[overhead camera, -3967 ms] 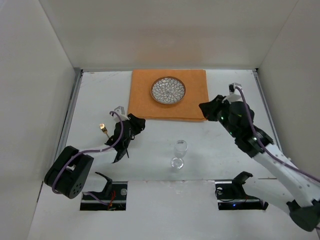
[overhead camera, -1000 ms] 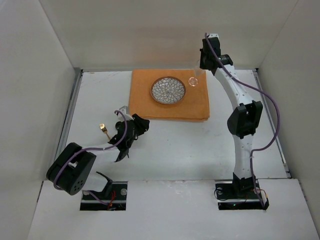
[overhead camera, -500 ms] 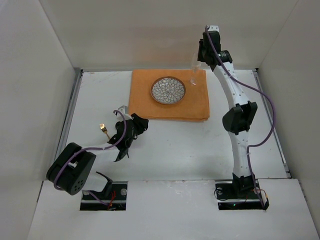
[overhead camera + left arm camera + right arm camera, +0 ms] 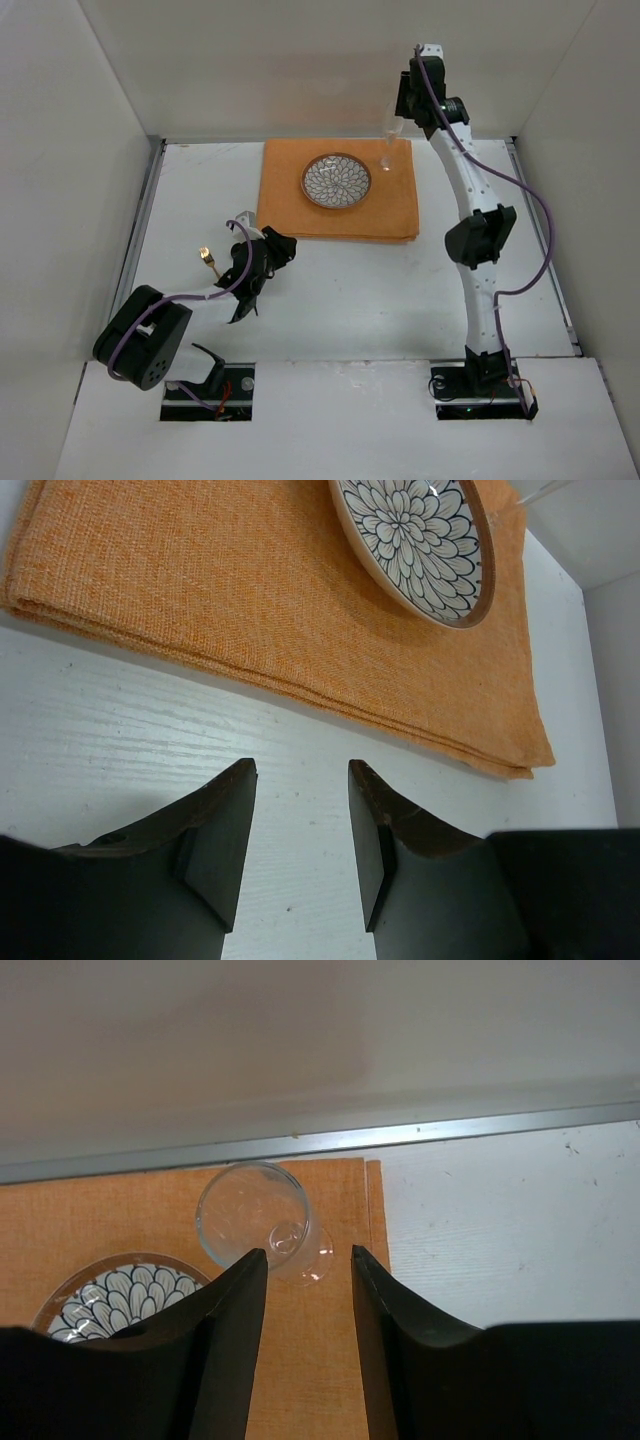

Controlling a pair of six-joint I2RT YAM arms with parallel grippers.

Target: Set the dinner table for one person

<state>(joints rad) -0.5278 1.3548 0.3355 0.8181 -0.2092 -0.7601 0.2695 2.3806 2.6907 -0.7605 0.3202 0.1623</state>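
Observation:
A clear stemmed glass (image 4: 385, 155) (image 4: 262, 1220) stands upright on the back right corner of the orange mat (image 4: 290, 195) (image 4: 300, 1360). My right gripper (image 4: 397, 118) (image 4: 306, 1260) hovers just above it, open, its fingers apart from the glass. A flower-patterned plate (image 4: 336, 180) (image 4: 415, 530) (image 4: 110, 1295) sits in the middle of the mat. On the dinner table (image 4: 400, 290) (image 4: 150, 730), my left gripper (image 4: 283, 248) (image 4: 300, 780) is low, open and empty, facing the mat's (image 4: 250, 600) near edge. A small gold utensil (image 4: 206, 258) lies left of it.
Metal rails (image 4: 141, 230) run along the table's two side edges, and another rail (image 4: 400, 1140) lines the back wall just behind the glass. White walls close in the table on three sides. The right arm (image 4: 470, 240) reaches across the right half of the table.
The right gripper has opened and let go of the glass, which now stands on the mat's corner; four seconds ago it stood mid-table. The left arm has hardly moved.

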